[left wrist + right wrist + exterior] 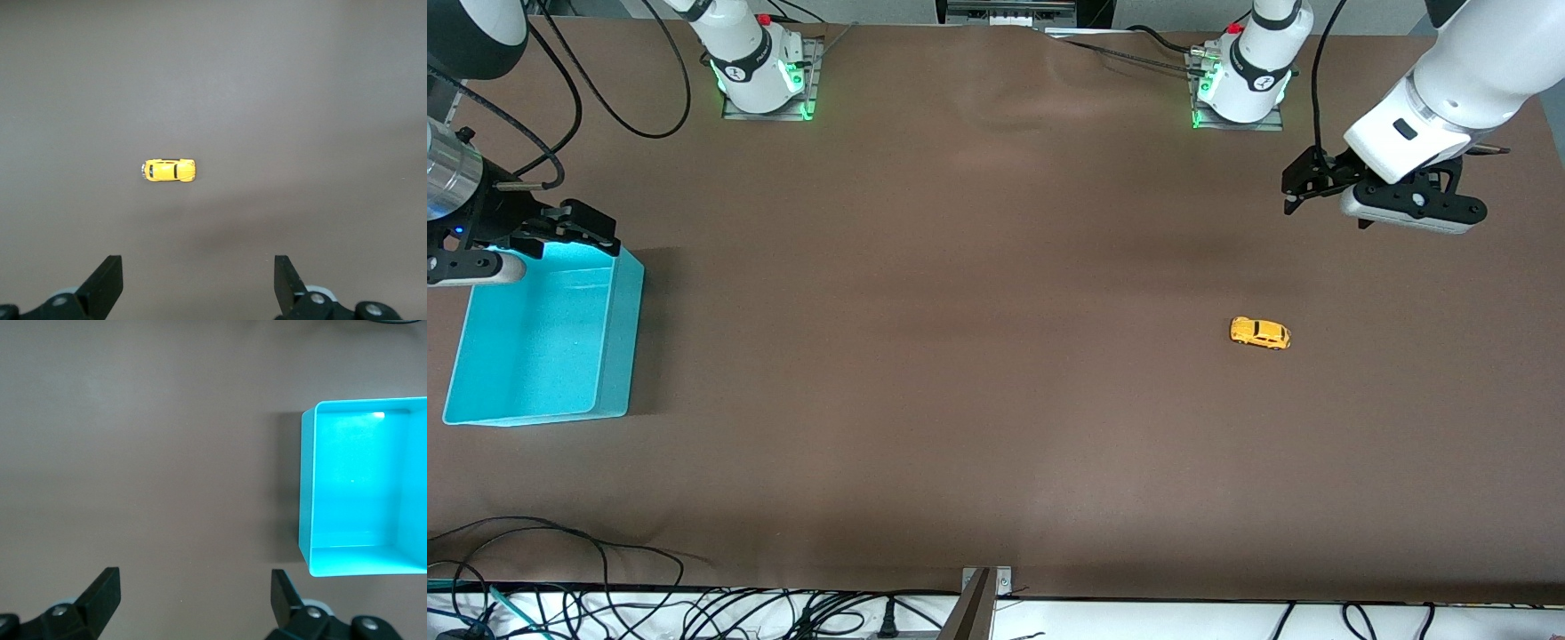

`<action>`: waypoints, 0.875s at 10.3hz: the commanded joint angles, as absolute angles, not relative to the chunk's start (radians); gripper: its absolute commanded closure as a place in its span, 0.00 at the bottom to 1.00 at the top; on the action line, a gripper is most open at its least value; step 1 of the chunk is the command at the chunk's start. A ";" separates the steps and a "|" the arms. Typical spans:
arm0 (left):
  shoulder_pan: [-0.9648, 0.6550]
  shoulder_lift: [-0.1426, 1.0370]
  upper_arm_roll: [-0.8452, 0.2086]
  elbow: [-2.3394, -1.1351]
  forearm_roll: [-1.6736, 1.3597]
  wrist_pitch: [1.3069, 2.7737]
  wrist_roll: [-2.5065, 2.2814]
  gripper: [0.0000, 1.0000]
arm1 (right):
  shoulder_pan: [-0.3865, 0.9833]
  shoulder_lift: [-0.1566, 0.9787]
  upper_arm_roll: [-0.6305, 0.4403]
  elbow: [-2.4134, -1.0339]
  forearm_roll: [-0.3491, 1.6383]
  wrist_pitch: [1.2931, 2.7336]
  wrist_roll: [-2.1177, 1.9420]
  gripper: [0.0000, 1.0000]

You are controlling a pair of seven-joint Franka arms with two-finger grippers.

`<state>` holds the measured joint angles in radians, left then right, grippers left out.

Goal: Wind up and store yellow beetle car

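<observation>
Nothing done yet: yellow beetle car [1260,333] sits untouched at three o'clock on the table, turquoise bin [618,356] at nine empty, left gripper [1303,185] and right gripper [574,233] both open and empty

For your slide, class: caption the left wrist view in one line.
Open left gripper hovers above the brown table, the yellow beetle car on its wheels below.

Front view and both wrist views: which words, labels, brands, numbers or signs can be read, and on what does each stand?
None can be read.
Left arm's base: a small dark mark on the white casing, too small to read.
Right arm's base: the same kind of mark, too small to read.
Yellow beetle car, turquoise bin: no text visible.
</observation>
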<state>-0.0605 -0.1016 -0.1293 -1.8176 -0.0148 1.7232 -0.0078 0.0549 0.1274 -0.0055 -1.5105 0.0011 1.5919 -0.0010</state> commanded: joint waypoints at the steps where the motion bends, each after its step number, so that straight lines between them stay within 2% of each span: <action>1: -0.087 -0.078 -0.120 -1.769 0.015 1.683 0.011 0.00 | 0.052 0.129 -0.006 -1.491 0.032 1.572 0.011 0.00; 9: -0.067 -0.052 -0.126 -1.741 0.000 1.657 0.011 0.00 | 0.045 0.124 -0.020 -1.482 0.021 1.571 -0.024 0.00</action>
